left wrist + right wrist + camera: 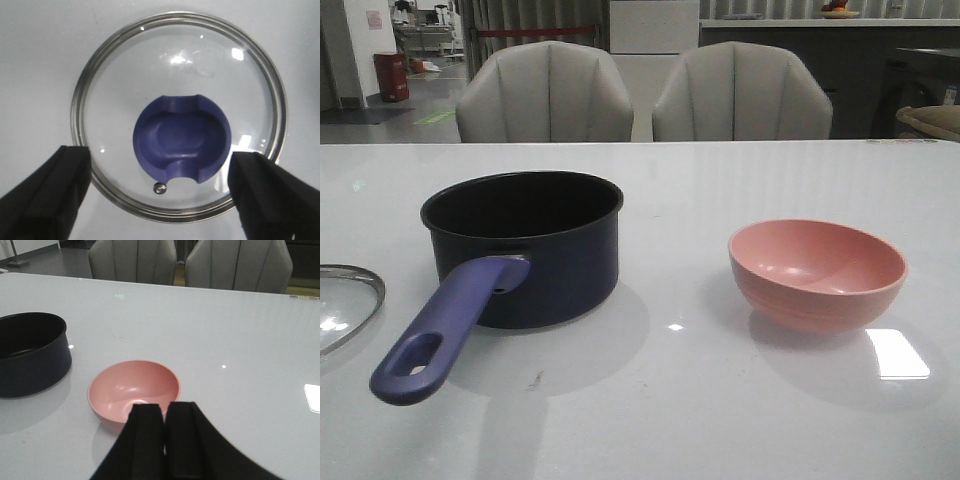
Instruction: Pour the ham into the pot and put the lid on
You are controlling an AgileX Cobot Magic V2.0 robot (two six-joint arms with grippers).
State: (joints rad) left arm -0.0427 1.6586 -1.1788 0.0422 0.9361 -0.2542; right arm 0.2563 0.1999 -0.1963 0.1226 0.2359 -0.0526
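Dark blue and round, the metal pot (pixel 525 245) sits on the shiny white table (pixel 720 400), on the left side in the front view. Its long blue handle (pixel 445 330) with a hole at the end points toward the near edge of the table. The inside of the pot looks dark, and I cannot tell if any ham is in it. A round pink bowl (pixel 817 272) sits well to the right of the pot, and it looks empty inside. The round glass lid (pixel 180 117) with a steel rim lies flat on the table at the far left, apart from the pot. Its blue knob (pixel 182 137) faces up. The left gripper (pixel 160 187) hangs over the lid with its two black fingers (pixel 47 195) spread wide, one on each side of the knob. The right gripper (pixel 165 440) is near the pink bowl, with its black fingers pressed together and nothing between them. Two grey chairs (pixel 545 92) stand behind the table.
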